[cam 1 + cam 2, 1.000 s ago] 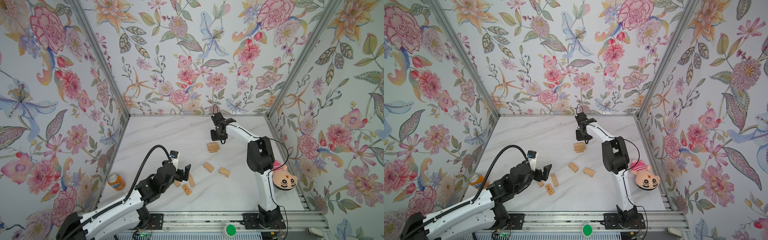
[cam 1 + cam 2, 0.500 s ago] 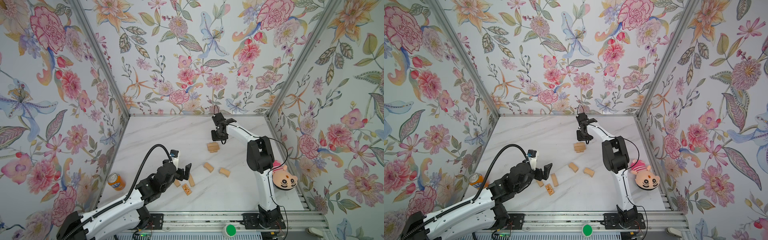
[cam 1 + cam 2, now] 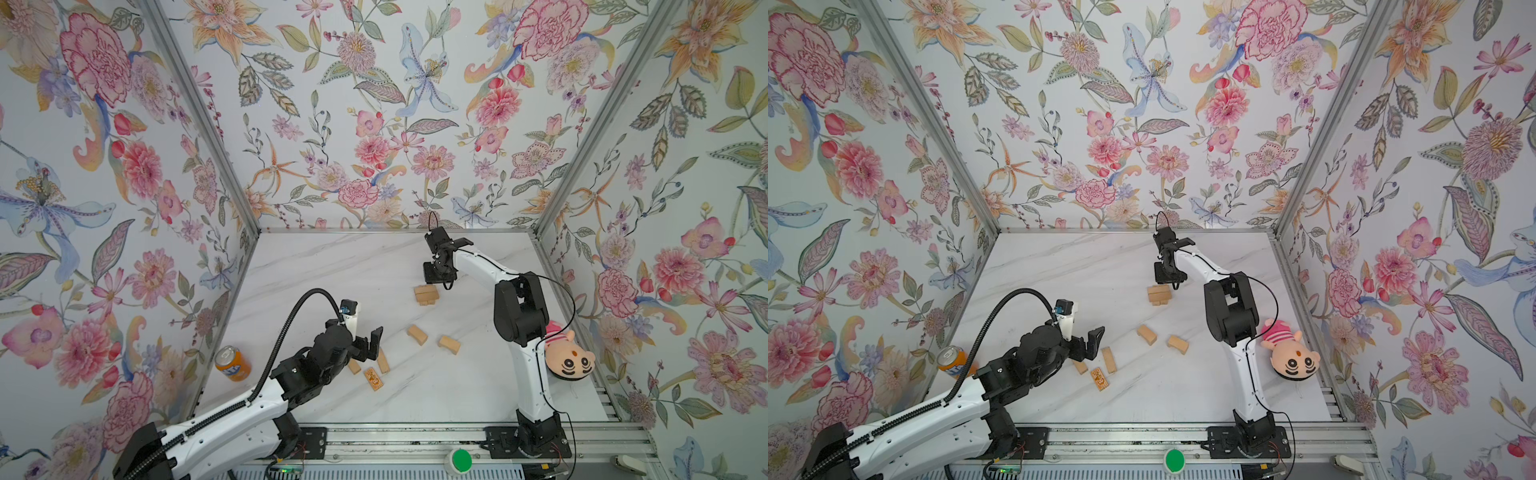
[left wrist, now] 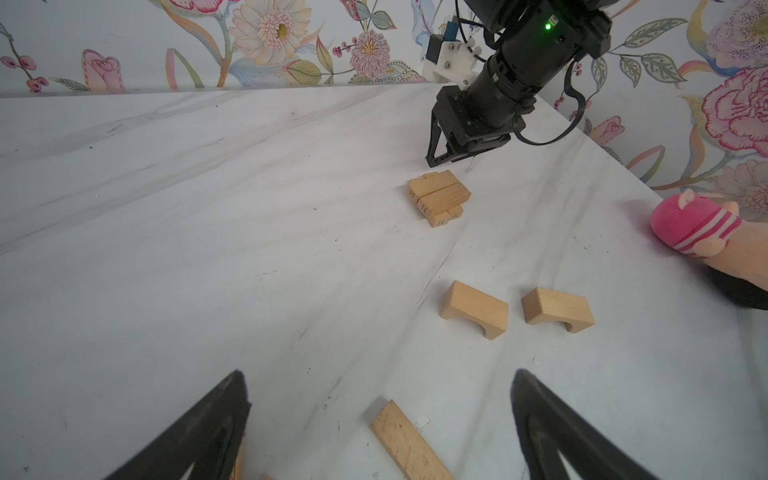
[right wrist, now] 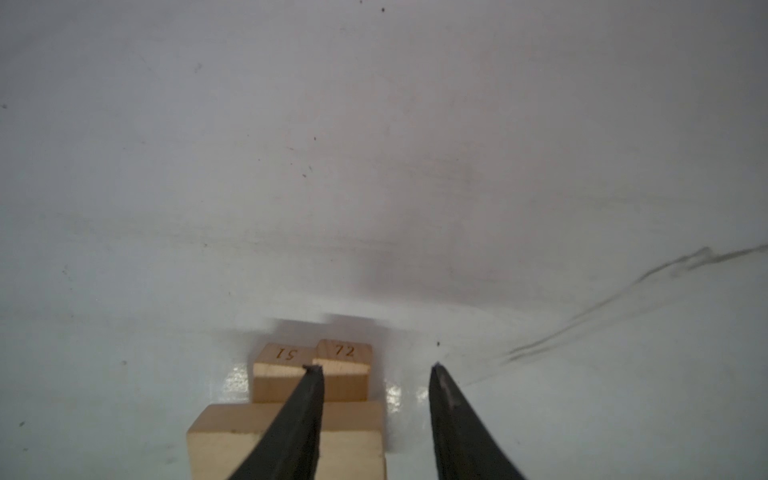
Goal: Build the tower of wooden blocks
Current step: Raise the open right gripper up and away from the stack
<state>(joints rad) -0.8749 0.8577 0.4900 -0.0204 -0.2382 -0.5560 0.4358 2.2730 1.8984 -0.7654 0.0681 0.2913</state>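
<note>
Left gripper (image 4: 379, 374), jaws spread wide and empty, is hanging over a flat block (image 4: 409, 442), while right gripper (image 5: 374, 366), jaws parted around nothing, is hovering close above the low tower (image 3: 426, 294) farther back, two arched blocks (image 3: 417, 334) lying loose on the table (image 3: 332, 270) between them.

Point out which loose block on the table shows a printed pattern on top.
The flat block nearest the robot's side, next to a plain plank; the rest show bare wood.
</note>
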